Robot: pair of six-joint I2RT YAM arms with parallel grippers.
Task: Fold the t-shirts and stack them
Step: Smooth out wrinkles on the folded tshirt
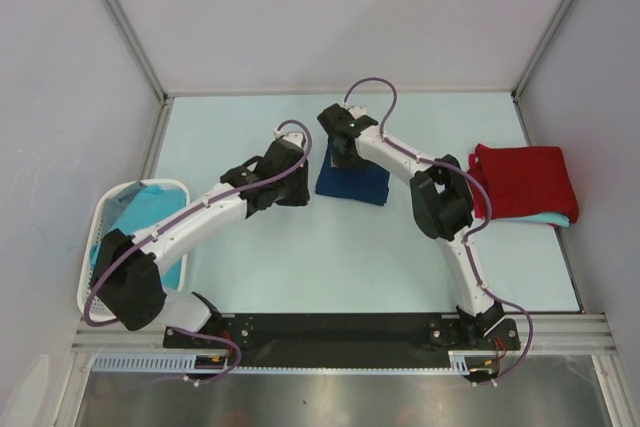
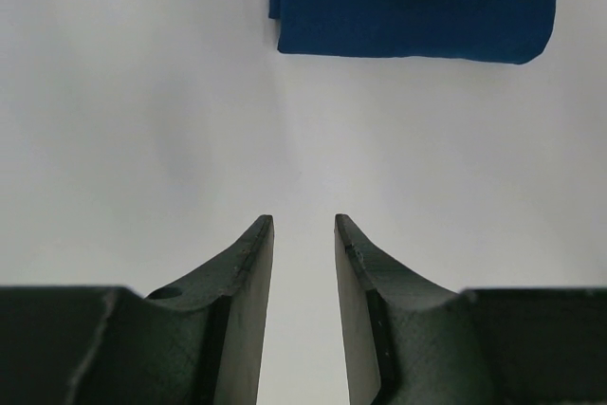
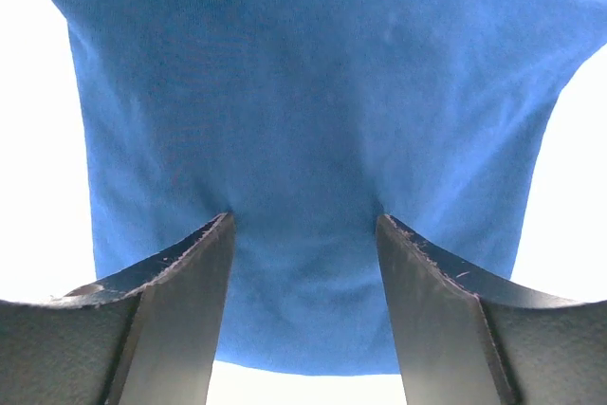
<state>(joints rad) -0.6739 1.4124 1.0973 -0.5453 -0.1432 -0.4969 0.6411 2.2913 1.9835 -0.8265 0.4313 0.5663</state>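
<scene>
A folded navy t-shirt (image 1: 358, 185) lies mid-table. My right gripper (image 1: 340, 160) stands over its back part. In the right wrist view the gripper (image 3: 305, 215) is open wide, and both fingertips (image 3: 216, 234) press down into the blue cloth (image 3: 313, 92) without pinching it. My left gripper (image 1: 297, 179) hovers just left of the shirt. In the left wrist view it (image 2: 303, 220) is open with only bare table between the fingers, and the navy t-shirt (image 2: 413, 2) lies ahead of it. A folded red t-shirt (image 1: 525, 179) rests on a turquoise one (image 1: 556, 219) at the right.
A white perforated basket (image 1: 92, 247) stands at the left table edge with turquoise cloth (image 1: 145, 209) inside it. The left arm's elbow hangs over its near end. Grey walls close in the table at the back and on both sides.
</scene>
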